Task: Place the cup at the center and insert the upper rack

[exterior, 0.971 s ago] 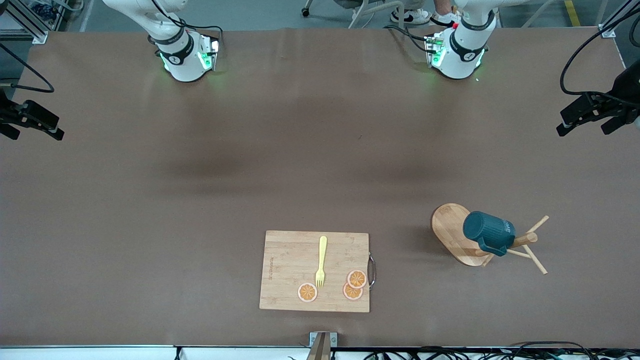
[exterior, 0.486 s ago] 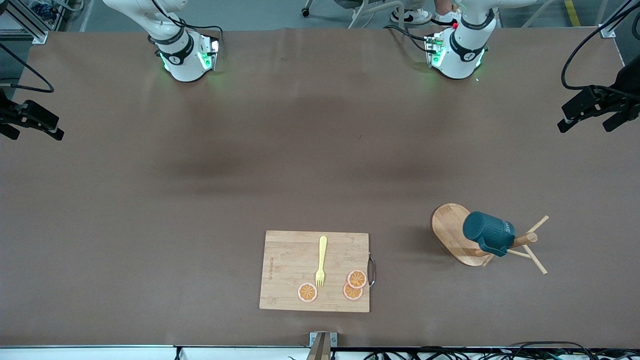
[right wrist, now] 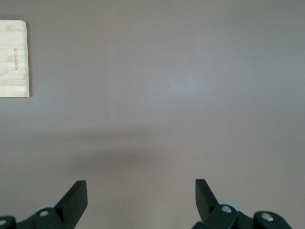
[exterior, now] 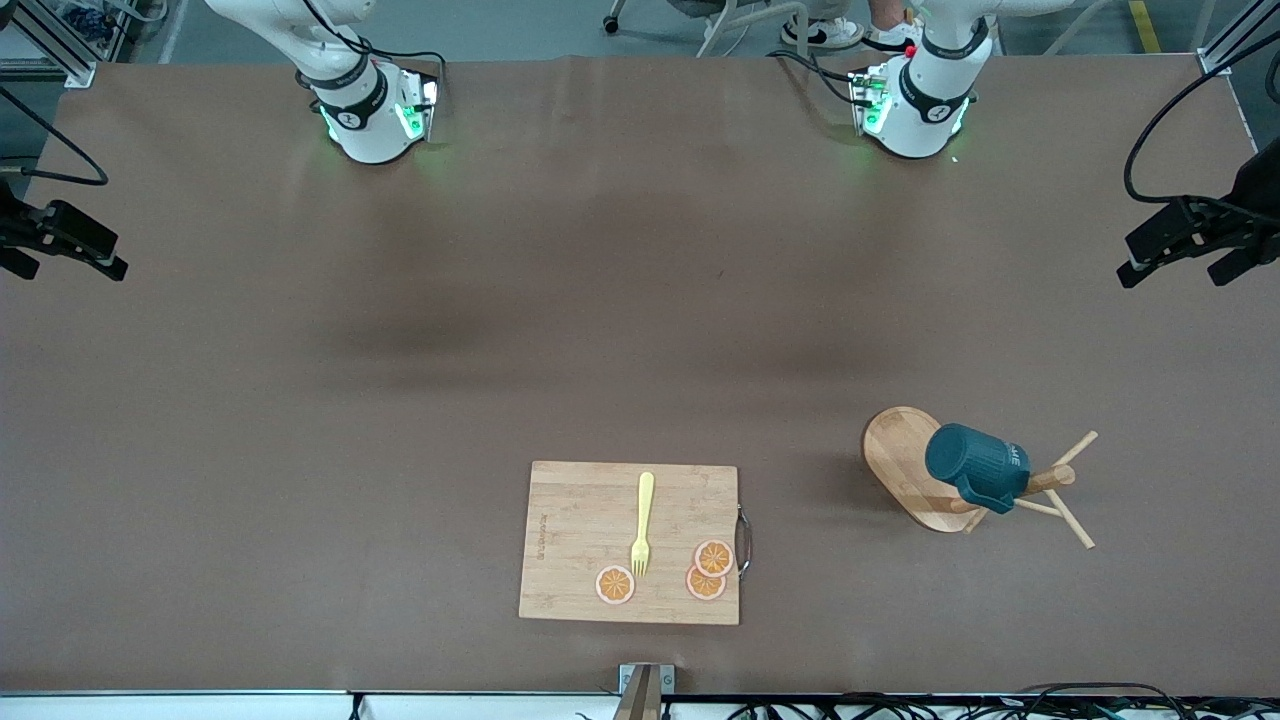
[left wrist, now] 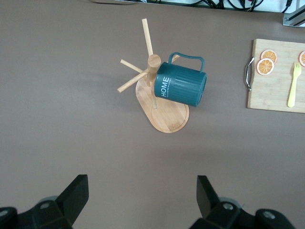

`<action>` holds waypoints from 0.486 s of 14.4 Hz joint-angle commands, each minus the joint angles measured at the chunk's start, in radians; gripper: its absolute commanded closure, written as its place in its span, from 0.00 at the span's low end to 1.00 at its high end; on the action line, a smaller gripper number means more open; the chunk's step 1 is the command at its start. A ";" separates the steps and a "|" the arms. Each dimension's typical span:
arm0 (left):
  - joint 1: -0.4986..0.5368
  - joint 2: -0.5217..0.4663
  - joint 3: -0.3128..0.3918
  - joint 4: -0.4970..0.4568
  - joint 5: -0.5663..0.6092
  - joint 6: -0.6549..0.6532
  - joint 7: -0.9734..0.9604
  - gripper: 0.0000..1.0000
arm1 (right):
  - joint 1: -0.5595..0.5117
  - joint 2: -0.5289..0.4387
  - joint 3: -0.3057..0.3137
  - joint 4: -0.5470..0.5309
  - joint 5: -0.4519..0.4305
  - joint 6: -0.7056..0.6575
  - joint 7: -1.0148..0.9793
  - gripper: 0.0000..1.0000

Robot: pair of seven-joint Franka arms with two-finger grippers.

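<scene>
Lying nearest the front camera, the cutting board (exterior: 630, 543) carries a yellow fork (exterior: 642, 523) and orange slices (exterior: 706, 571). Toward the left arm's end, the upper rack (exterior: 925, 470) stands with the cup (exterior: 976, 466) hung tilted on a peg; only the left wrist view shows its "HOME" lettering. Farther up, the left gripper (exterior: 1190, 245) and right gripper (exterior: 62, 250) hover with fingers spread, holding nothing.
</scene>
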State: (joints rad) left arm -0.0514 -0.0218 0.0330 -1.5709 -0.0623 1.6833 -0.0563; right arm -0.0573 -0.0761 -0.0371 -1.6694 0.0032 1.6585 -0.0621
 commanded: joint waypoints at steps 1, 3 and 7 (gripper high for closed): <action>-0.002 0.013 0.007 0.028 0.012 0.010 0.015 0.00 | 0.002 -0.024 -0.001 -0.020 -0.014 0.009 -0.002 0.00; -0.005 0.011 0.007 0.028 0.013 0.016 0.013 0.00 | 0.002 -0.024 -0.001 -0.020 -0.014 0.009 -0.002 0.00; -0.011 0.002 0.001 0.038 0.015 0.010 -0.008 0.00 | 0.002 -0.025 -0.001 -0.020 -0.014 0.009 -0.002 0.00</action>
State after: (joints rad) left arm -0.0521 -0.0157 0.0338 -1.5478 -0.0622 1.7011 -0.0566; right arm -0.0573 -0.0761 -0.0371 -1.6694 0.0031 1.6585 -0.0621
